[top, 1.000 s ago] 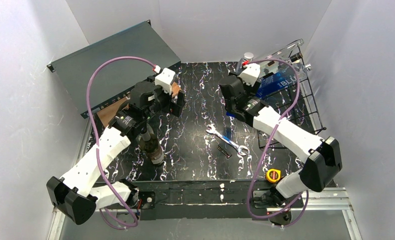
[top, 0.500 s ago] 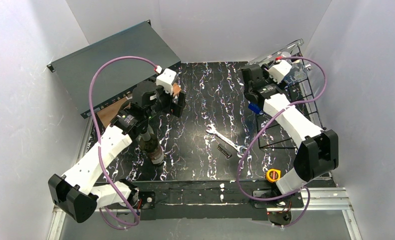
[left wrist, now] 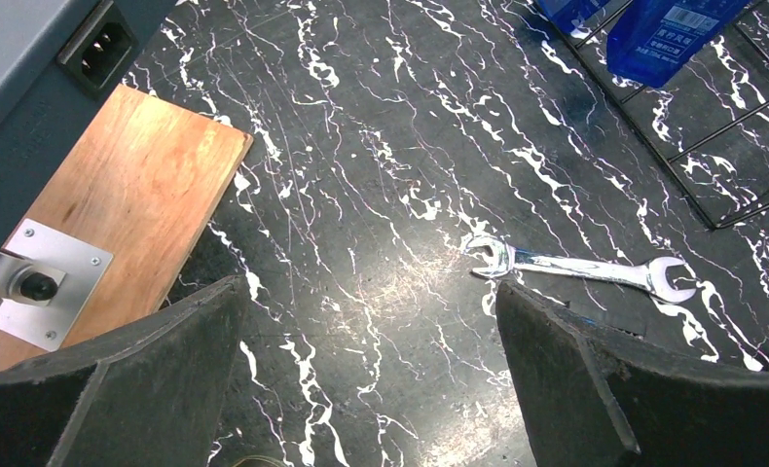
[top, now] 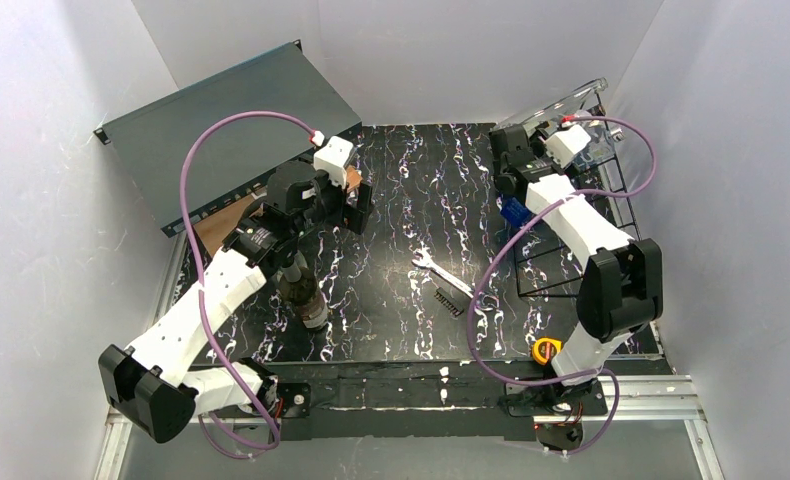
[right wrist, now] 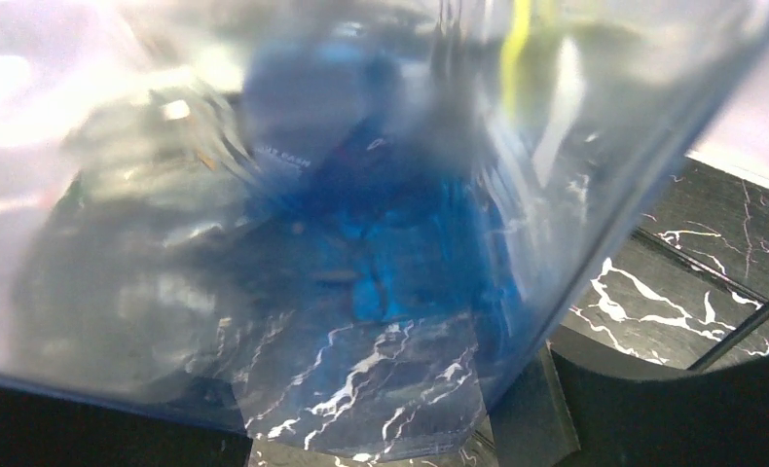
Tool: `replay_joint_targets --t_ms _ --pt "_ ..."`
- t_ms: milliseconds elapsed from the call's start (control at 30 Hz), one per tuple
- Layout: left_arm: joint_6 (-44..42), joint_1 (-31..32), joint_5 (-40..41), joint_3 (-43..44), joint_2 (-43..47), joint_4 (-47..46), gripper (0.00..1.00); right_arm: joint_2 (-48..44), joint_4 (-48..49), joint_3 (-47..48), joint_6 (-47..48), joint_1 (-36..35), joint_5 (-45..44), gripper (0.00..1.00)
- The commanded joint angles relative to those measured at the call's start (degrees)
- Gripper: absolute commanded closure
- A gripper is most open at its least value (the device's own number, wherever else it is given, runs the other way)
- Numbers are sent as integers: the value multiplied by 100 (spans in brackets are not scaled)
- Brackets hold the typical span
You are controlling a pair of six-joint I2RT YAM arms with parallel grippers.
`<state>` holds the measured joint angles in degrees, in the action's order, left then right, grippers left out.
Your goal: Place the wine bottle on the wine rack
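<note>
The wine bottle [top: 514, 212], clear glass with a blue label, hangs tilted over the left side of the black wire wine rack [top: 611, 215] at the right. My right gripper [top: 519, 170] is shut on it. In the right wrist view the wine bottle [right wrist: 361, 195] fills the frame between the dark jaws of the right gripper [right wrist: 381, 409], with a wine rack wire [right wrist: 750, 326] beyond. In the left wrist view the wine bottle [left wrist: 668, 29] lies across the wine rack [left wrist: 741, 146]. My left gripper [top: 356, 205] [left wrist: 371, 370] hangs open and empty over the marbled table.
A dark bottle [top: 301, 290] stands under my left forearm. A wrench [top: 451, 280] [left wrist: 575, 270] and a small black strip [top: 449, 300] lie mid-table. A yellow tape measure [top: 545, 350] sits front right. A dark grey case [top: 221, 130] and a wooden board [left wrist: 137, 204] lie at the back left.
My right arm has swung right, carrying the wine bottle further over the rack. The left arm has barely moved.
</note>
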<state>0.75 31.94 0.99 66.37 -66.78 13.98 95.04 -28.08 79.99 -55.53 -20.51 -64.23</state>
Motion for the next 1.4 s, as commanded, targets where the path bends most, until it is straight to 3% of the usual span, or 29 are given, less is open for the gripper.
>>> replay_joint_targets --t_ms 0,300,700,1367 --pt "113 -13 -89 229 24 33 2 -25 341 666 -415 146 -612 99" --pt "120 -8 -96 227 -2 26 2 230 -234 727 -1364 256 -622 99" --pt "206 -13 -305 265 -102 52 2 635 -576 881 -1820 478 -540 99" --pt "215 -13 -335 323 -185 123 2 655 -764 560 -2833 893 1152 99"
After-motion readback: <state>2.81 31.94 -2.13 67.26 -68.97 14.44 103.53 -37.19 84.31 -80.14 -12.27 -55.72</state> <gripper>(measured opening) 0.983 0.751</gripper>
